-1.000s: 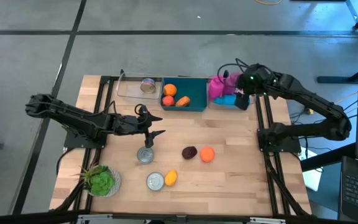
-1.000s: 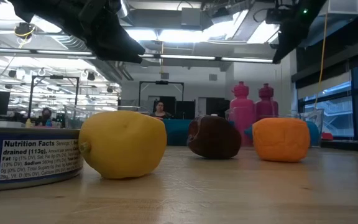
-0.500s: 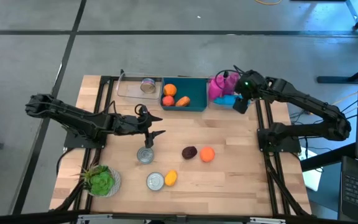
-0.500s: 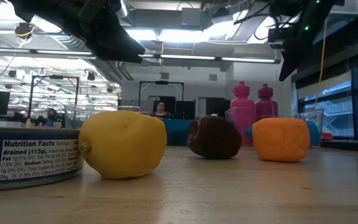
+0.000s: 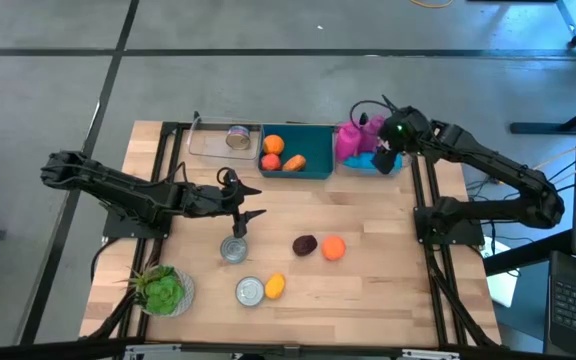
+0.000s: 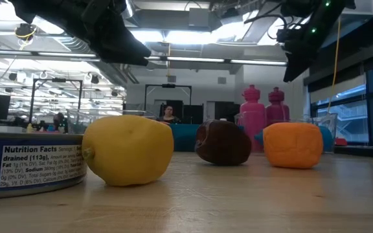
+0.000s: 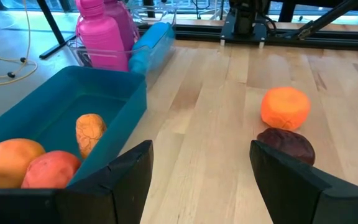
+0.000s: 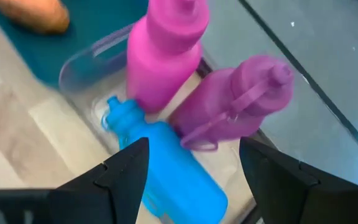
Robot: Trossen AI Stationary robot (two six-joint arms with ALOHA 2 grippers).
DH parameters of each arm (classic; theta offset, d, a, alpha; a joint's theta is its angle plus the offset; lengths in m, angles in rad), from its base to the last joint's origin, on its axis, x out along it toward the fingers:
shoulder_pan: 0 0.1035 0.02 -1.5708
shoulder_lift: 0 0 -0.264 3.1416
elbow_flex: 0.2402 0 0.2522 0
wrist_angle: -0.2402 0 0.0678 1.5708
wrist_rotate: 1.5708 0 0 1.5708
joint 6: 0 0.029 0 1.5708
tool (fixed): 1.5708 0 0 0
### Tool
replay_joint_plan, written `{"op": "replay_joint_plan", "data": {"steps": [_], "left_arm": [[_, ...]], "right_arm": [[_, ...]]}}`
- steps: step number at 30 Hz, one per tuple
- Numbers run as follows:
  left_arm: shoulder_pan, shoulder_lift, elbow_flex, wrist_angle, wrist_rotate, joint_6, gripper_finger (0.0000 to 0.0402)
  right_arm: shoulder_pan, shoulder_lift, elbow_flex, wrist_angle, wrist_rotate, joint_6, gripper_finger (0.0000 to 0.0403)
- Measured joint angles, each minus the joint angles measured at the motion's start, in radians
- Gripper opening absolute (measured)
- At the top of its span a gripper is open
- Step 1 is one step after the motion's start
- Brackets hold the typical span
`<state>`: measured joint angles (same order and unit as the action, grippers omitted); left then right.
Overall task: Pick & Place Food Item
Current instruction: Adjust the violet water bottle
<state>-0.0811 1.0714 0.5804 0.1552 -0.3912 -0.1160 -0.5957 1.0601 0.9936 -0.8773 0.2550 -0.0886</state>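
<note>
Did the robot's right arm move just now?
Yes. The right end effector shifted a little along the table's far edge, hovering over the blue plastic bottle beside the teal bin.

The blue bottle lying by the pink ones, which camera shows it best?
The right wrist view: the blue bottle is in the lower middle of the frame, lying in a clear tray beside two pink bottles. The high view shows a small blue patch under the right end effector; the left wrist view shows part of it; the low view barely any.

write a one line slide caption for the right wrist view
Open right gripper hovering over a clear bin holding two pink bottles and a fallen blue bottle.
</note>
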Motion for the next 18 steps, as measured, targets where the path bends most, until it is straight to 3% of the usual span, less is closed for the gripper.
{"op": "replay_joint_plan", "data": {"steps": [6,9,13,18], "left_arm": [[0.000,0.000,0.000,-0.004,-0.001,0.001,0.0260],[0.000,0.000,0.000,-0.004,-0.005,0.002,0.0260],[0.000,0.000,0.000,-0.003,-0.005,0.024,0.0260],[0.000,0.000,0.000,-0.002,-0.010,0.040,0.0260]], "right_arm": [[-0.026,-0.009,-0.113,0.195,0.001,0.059,0.0249],[-0.035,-0.009,-0.168,0.258,0.054,0.080,0.0249],[-0.037,-0.009,-0.194,0.305,0.130,0.097,0.0249],[-0.036,-0.009,-0.201,0.366,0.123,0.100,0.0249]]}}
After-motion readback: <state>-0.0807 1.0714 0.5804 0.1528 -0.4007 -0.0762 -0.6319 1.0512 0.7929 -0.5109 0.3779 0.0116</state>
